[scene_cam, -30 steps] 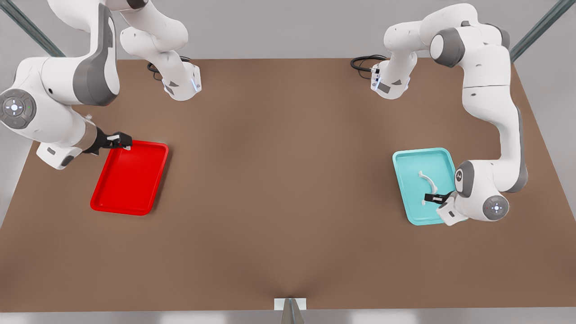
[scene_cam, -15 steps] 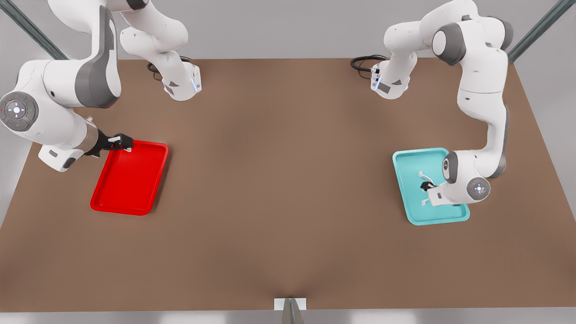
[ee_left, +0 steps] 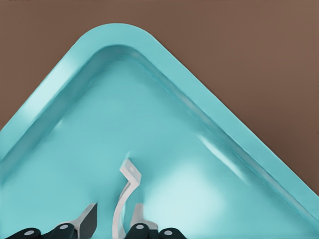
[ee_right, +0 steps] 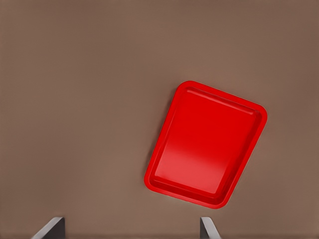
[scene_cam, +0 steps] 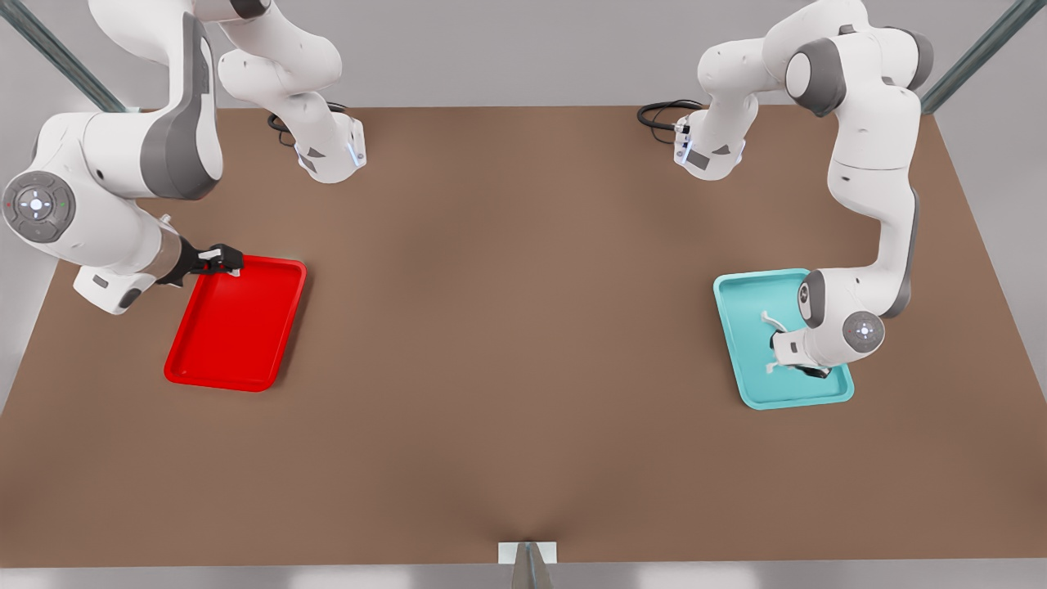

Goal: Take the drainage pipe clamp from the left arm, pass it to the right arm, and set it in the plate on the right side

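Observation:
The drainage pipe clamp [scene_cam: 770, 320], a thin white arc, lies in a teal tray [scene_cam: 736, 327] at the front view's right. My left gripper [scene_cam: 777, 342] points down over it, largely hidden under its own wrist. In the left wrist view the clamp [ee_left: 127, 179] runs between the two fingertips [ee_left: 87, 220], which stand apart on either side of it; the left gripper [ee_left: 113, 222] is open. The red plate [scene_cam: 233, 327] lies at the front view's left. My right gripper [scene_cam: 221, 260] hovers open at its far corner, and the plate [ee_right: 207, 144] lies beyond its spread fingertips [ee_right: 52, 227].
Both arm bases [scene_cam: 331, 155] stand at the far edge of the brown table [scene_cam: 507, 327], with a black cable [scene_cam: 658, 113] beside the one on the front view's right. A wide stretch of tabletop separates the two trays.
The left arm has swung in over the teal tray and turned its wrist down, bringing its fingers to either side of the clamp. The right arm has barely shifted.

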Action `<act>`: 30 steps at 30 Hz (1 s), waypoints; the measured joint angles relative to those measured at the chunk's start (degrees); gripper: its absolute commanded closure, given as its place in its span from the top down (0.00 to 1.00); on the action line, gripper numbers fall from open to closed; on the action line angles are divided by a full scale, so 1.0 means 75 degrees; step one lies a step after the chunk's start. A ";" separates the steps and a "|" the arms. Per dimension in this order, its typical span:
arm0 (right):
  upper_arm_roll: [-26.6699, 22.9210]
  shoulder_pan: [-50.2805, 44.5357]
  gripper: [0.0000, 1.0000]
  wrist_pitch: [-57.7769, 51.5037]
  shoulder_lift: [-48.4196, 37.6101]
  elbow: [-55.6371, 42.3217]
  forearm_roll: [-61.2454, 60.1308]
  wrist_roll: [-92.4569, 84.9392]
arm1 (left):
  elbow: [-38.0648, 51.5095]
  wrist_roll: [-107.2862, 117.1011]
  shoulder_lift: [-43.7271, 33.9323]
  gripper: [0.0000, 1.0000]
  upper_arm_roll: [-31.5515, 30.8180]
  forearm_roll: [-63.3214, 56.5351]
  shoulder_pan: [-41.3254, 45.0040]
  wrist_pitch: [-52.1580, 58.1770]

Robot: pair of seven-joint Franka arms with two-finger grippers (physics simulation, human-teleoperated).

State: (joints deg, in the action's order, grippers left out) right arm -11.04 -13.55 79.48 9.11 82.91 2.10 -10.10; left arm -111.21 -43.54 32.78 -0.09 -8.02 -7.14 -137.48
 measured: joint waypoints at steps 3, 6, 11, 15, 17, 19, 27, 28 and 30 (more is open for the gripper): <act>0.0001 0.0000 1.00 0.0000 0.0001 0.0000 0.0003 -0.0009 | 0.0000 -0.0146 0.0011 0.51 0.0000 0.0004 0.0049 -0.0024; 0.0001 0.0006 1.00 0.0016 0.0070 -0.0023 0.0020 -0.0023 | 0.0000 -0.0269 0.0028 0.39 0.0000 0.0003 0.0070 -0.0016; 0.0049 -0.0099 1.00 0.0051 0.0197 -0.0191 0.0012 -0.0031 | 0.0021 -0.0428 0.0031 0.31 0.0000 0.0005 0.0051 0.0009; 0.0057 -0.0084 1.00 0.0068 0.0216 -0.0229 0.0000 -0.0031 | 0.0024 -0.0530 0.0046 0.31 0.0000 0.0007 0.0041 0.0019; 0.0059 -0.0088 1.00 0.0074 0.0231 -0.0241 -0.0005 -0.0031 | 0.0024 -0.0573 0.0062 0.31 0.0000 0.0005 0.0038 0.0022; 0.0059 -0.0092 1.00 0.0071 0.0237 -0.0236 -0.0006 -0.0032 | 0.0032 -0.0612 0.0094 0.32 0.0000 0.0007 0.0037 0.0023; 0.0070 -0.0197 1.00 0.0090 0.0298 -0.0267 0.0027 -0.0035 | 0.0047 -0.0659 0.0124 0.21 0.0001 -0.0005 0.0027 0.0006; 0.0070 -0.0223 1.00 0.0096 0.0302 -0.0268 0.0039 -0.0035 | 0.0046 -0.0650 0.0070 0.21 0.0001 -0.0009 0.0042 0.0030; 0.0071 -0.0257 1.00 0.0106 0.0305 -0.0269 0.0054 -0.0038 | 0.0108 -0.0620 -0.0448 0.21 0.0014 -0.0023 0.0126 0.0340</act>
State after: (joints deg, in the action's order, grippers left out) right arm -10.51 -15.48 80.27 11.40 80.89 2.51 -10.39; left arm -110.40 -48.19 29.42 0.01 -8.20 -6.19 -134.93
